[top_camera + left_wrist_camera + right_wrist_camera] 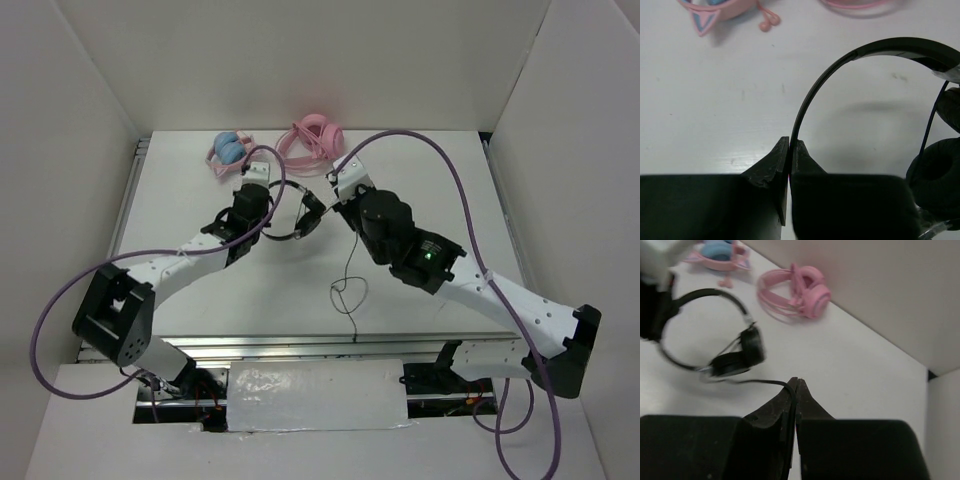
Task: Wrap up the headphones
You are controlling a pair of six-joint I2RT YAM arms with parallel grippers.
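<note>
The left hand (pixel 790 143) is clenched on the thin headband (pixel 840 62) of the black headphones (pixel 292 218), held just above the middle of the surface (pixel 250 300) (a shadow lies beneath); the right hand (pixel 796 383) pinches the cable (pixel 765 382), whose slack trails toward the near edge. The all-pink headphones (pixel 315 138) and the pink headphones with blue earcups (pixel 232 150) sit along the far edge, well apart from both hands; the near half lies mostly bare.

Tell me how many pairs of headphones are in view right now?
3. The black headphones are mid-table, pinched in the left pincer; the pink headphones with blue earcups lie at the far left; the all-pink headphones lie far centre. None appears hidden.
</note>
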